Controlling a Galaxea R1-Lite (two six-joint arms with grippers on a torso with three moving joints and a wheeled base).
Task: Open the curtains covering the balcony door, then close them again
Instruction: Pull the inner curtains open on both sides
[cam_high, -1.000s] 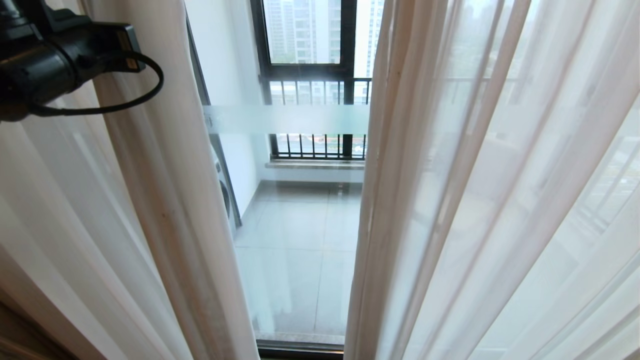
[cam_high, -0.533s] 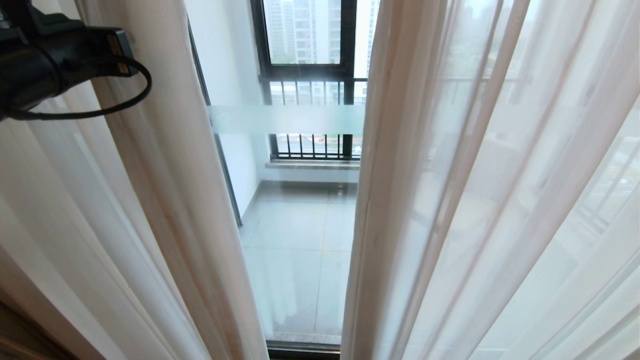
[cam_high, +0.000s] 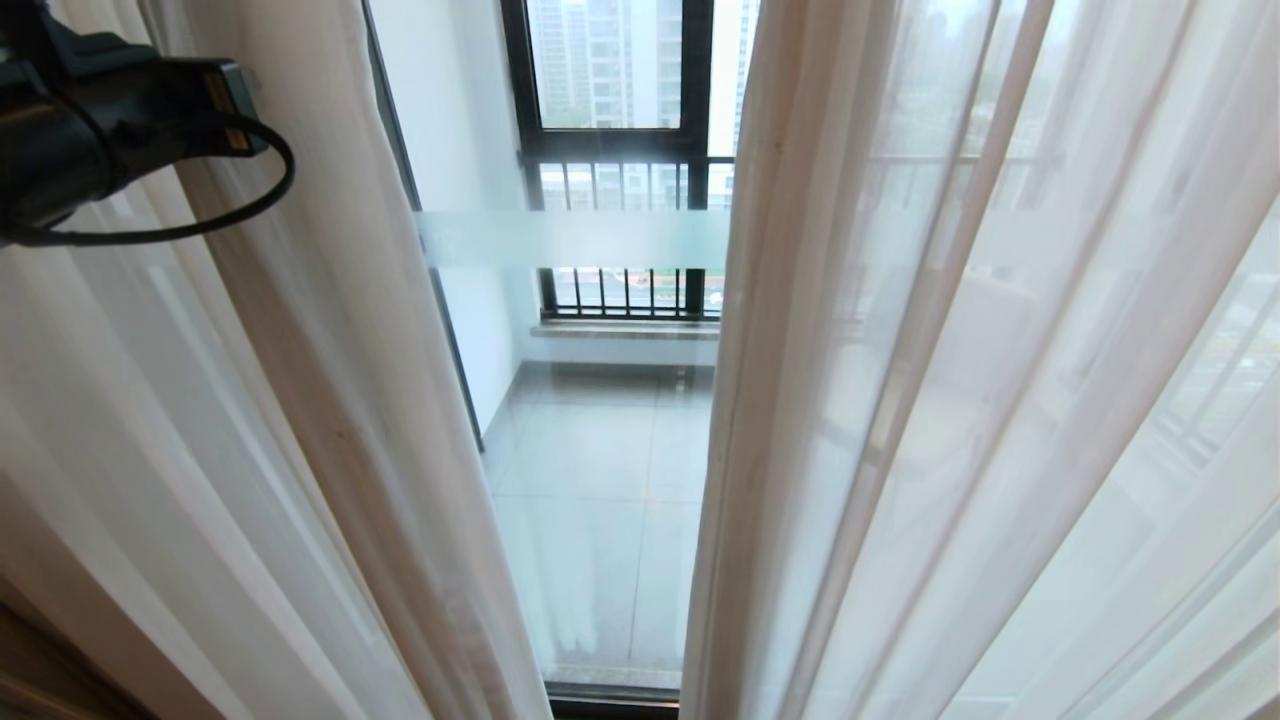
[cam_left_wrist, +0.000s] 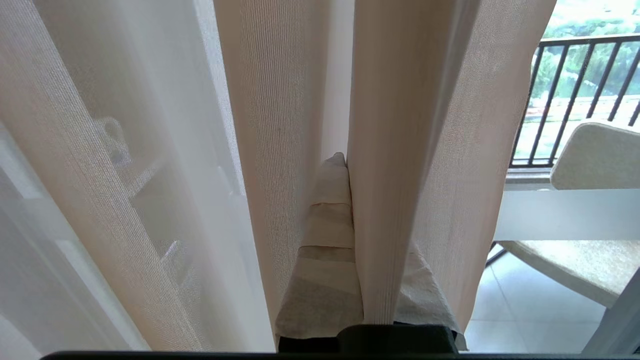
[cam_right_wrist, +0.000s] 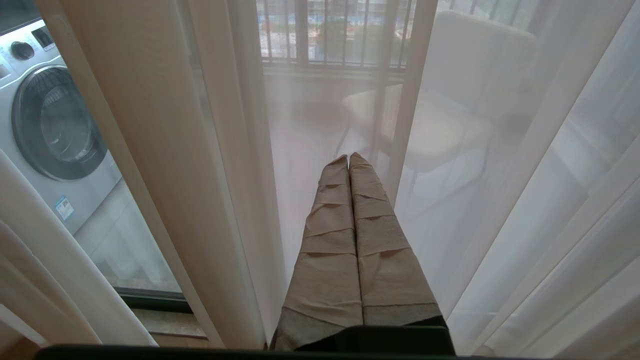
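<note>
Left tool (cam_left_wrist: 345, 165) clenched on the hemmed edge of the left curtain panel (cam_left_wrist: 400, 150): one taped finger (cam_left_wrist: 330, 225) visible, the other hidden behind the fold nipped between them. Seen from the head as a black wrist (cam_high: 100, 130) up high, pressed against the outer pleats of that same panel (cam_high: 330, 330). Beside the tool, toward the robot's left, more beige pleats and thin sheer. On its other side, past the gripped hem, bare glass of the balcony door (cam_high: 590, 520) with its frosted band (cam_high: 575, 238), then a pale chair (cam_left_wrist: 595, 160) and the barred railing (cam_left_wrist: 575, 95) well beyond.

Right tool (cam_right_wrist: 349, 160) clamped tight on nothing, taped fingers (cam_right_wrist: 370, 240) pressed together, pointing at the sheer of the right curtain panel (cam_right_wrist: 475, 150) without gripping it. To its left, a beige pleat (cam_right_wrist: 150, 150), then a washing machine (cam_right_wrist: 50, 125) behind the glass.

Between the two panels' inner edges, a narrow clear strip of glass, running down to the black bottom frame (cam_high: 610, 700). Right panel (cam_high: 950, 400) hanging free, its hem (cam_high: 740, 400) bounding that strip on the right.
</note>
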